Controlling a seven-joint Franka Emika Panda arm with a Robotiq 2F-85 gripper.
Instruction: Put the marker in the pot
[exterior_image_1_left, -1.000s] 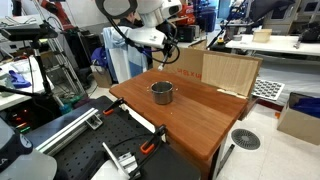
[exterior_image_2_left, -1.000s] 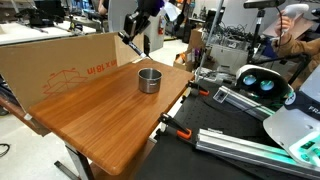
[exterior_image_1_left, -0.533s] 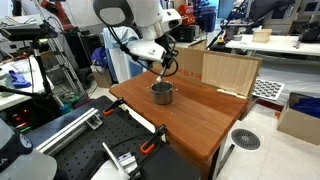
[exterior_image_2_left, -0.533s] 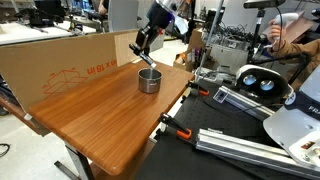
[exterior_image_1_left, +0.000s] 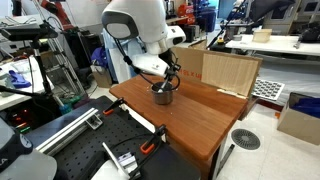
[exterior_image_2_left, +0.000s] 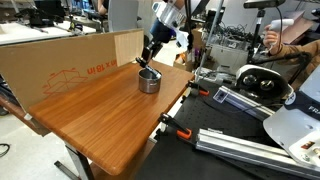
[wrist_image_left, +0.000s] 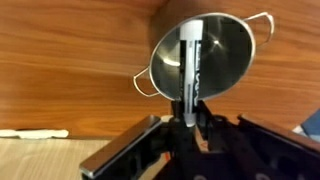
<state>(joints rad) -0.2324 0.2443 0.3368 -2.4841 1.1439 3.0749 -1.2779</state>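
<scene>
Right, you are at the drop. The arm leans over the wooden worktop, a smooth reddish-brown slab with visible grain. A flat cardboard panel stands along one edge of it.

The pot sits on the worktop directly under the end effector. In the wrist view it is a round piece of shiny grey metal with a shadowed inside, and thin loop handles show at its sides.

The end effector is pinched narrow around the marker, a slim whitish stick with a dark stretch, which points down over the pot's mouth. In both exterior views the fingers hang close over the rim, though I cannot tell whether the marker's tip is already inside.

As I judge it, only the release remains. Part the fingers once you are sure the tip sits within the rim, because a hard round stick on bare metal may bounce or tip out.
</scene>
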